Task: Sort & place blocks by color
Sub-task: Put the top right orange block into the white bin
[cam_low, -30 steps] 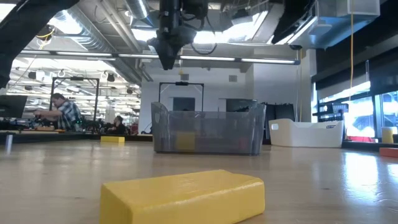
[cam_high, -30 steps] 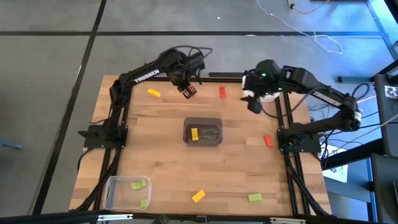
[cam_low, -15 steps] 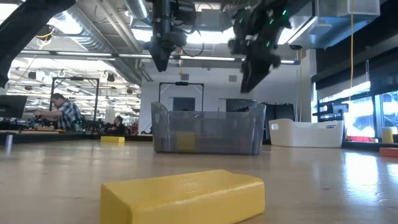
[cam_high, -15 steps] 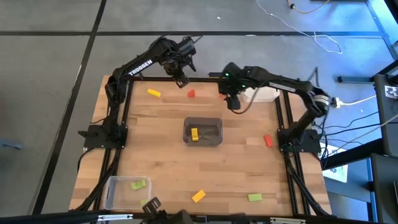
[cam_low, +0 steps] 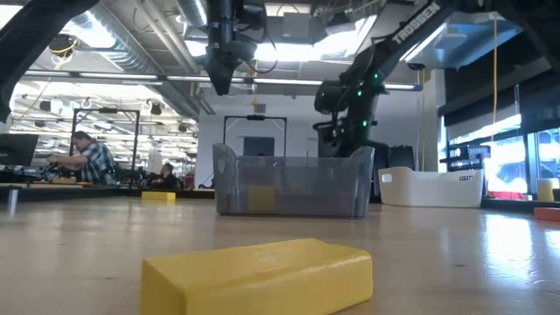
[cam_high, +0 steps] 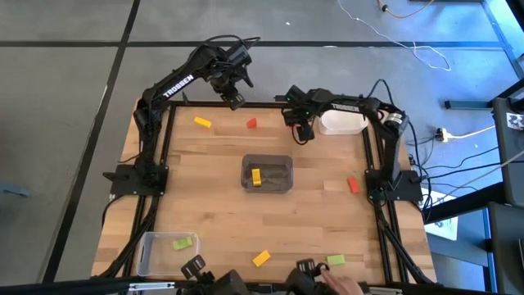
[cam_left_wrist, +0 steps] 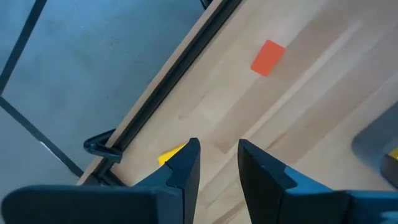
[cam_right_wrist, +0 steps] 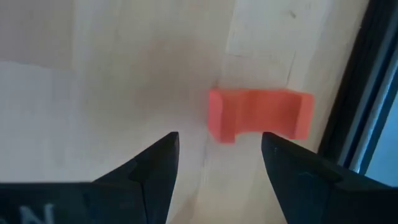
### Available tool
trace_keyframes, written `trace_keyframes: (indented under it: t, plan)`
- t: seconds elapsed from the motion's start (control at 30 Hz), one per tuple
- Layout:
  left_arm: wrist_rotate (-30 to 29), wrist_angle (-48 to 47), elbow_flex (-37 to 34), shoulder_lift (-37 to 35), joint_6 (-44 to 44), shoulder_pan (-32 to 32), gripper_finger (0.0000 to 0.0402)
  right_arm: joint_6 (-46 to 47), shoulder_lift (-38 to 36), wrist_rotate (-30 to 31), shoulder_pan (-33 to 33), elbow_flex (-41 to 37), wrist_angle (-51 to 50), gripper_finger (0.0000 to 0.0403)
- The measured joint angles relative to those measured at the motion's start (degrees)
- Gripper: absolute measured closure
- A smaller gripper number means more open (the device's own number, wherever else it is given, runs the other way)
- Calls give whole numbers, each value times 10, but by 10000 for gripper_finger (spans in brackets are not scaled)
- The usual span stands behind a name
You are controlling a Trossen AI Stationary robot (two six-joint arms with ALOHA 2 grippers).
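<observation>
1 red block point(cam_right_wrist: 258, 122) lies at the worktop's point(cam_high: 213, 205) far edge by the rail — right hand point(cam_right_wrist: 217, 155) above it, fingers apart, empty. Looks light, rigid, smooth: pinch across its short sides. Left hand point(cam_left_wrist: 217, 165) narrowly apart, holding nothing, high at the far-left.

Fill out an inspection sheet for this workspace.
Surface: wooden table.
Job's things: yellow block inside grey bin; two green blocks in clear bin; red block, yellow block loose near the far edge.
Clutter: white tub.
Grippers: left tool open, raised at the far edge; right tool open over a red block.
Cables: cables on the floor.
Surroundings: a hand at the near edge.
</observation>
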Motion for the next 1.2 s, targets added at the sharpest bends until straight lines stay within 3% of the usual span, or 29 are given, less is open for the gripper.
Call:
trace_keyframes:
  t: [0.27,0.43,0.63,0.8,0.87,1.03,1.2]
  plan:
    - [2,1,0,0,8,-1,303,-48,25,-5,-3,0,43,176]
    - [2,1,0,0,9,-1,303,-53,40,-16,-3,0,44,204]
    - [2,1,0,0,21,-1,303,-52,53,-18,-3,0,55,255]
    - [2,1,0,0,22,-1,303,-9,52,-12,-2,3,46,340]
    - [2,1,0,0,22,-1,303,9,52,-9,-1,15,23,367]
    - [7,1,0,0,25,-1,303,57,55,-14,-1,68,-73,367]
    - [67,1,0,1,74,-1,303,81,54,-14,-1,132,-171,367]
